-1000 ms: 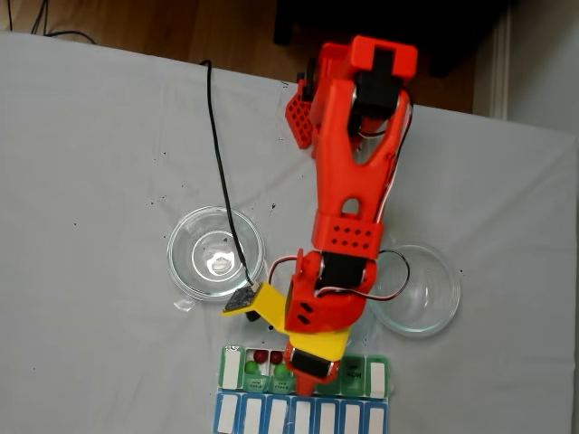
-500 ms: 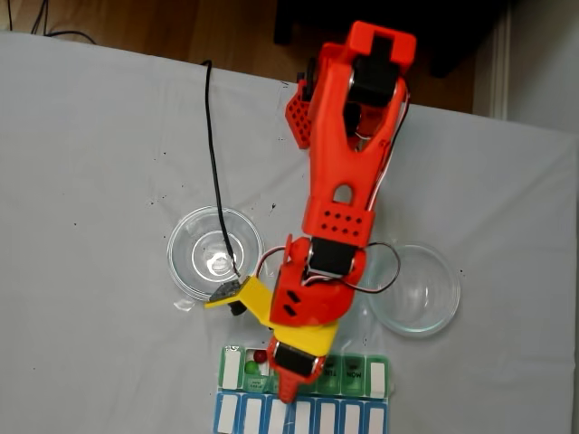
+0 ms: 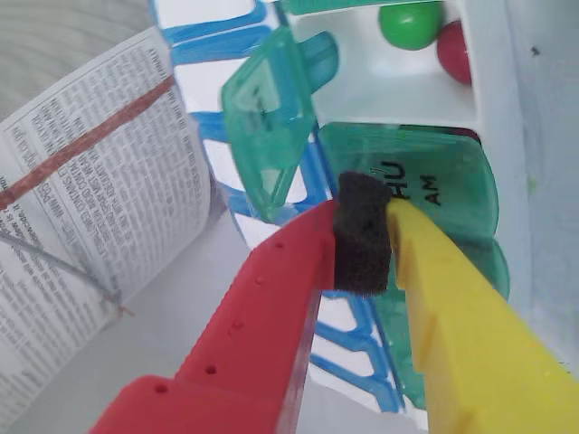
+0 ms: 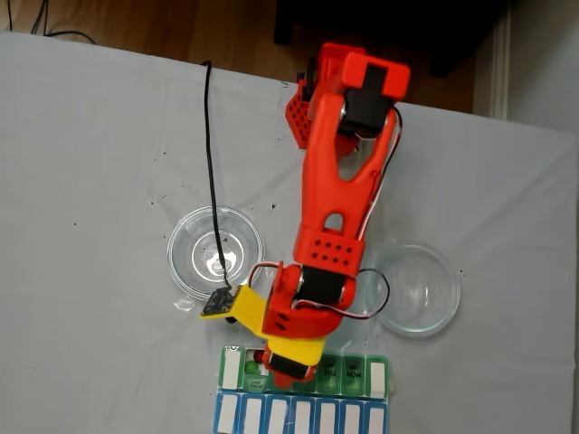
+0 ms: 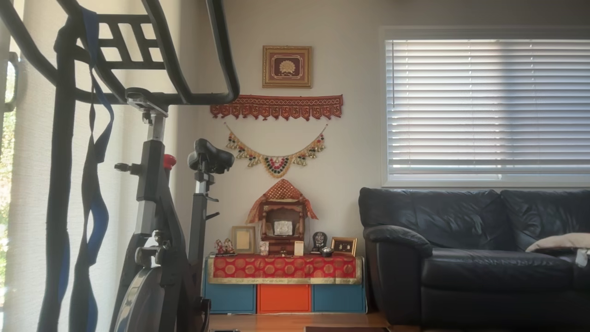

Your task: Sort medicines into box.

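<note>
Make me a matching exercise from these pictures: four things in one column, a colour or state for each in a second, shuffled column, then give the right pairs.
Things:
1. Foam pad between the claw fingers
2. Raised flip lid of the rectangular pill organizer
3. Round ball in the open compartment, beside the dark red ball
4. Clear round glass dish left of the arm in the fixed view

Colours or states:
A. bright green, glossy
B. black
C. translucent green, tilted open
D. no balls inside

Pairs: 1-B, 2-C, 3-A, 4-D
</note>
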You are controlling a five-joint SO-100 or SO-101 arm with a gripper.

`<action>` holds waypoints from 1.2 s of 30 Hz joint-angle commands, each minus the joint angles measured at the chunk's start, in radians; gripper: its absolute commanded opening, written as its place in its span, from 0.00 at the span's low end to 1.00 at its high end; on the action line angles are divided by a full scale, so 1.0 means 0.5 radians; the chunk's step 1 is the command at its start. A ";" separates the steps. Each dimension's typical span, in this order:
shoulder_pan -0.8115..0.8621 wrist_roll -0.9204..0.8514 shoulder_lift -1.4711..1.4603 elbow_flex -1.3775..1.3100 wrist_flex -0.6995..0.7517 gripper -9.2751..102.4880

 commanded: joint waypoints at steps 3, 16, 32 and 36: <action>-0.058 -0.015 -0.135 -0.218 0.144 0.10; -0.098 -0.089 -0.515 -0.390 0.383 0.10; -0.034 -0.141 0.021 -0.187 0.310 0.10; -0.009 -0.150 0.092 -0.156 0.270 0.10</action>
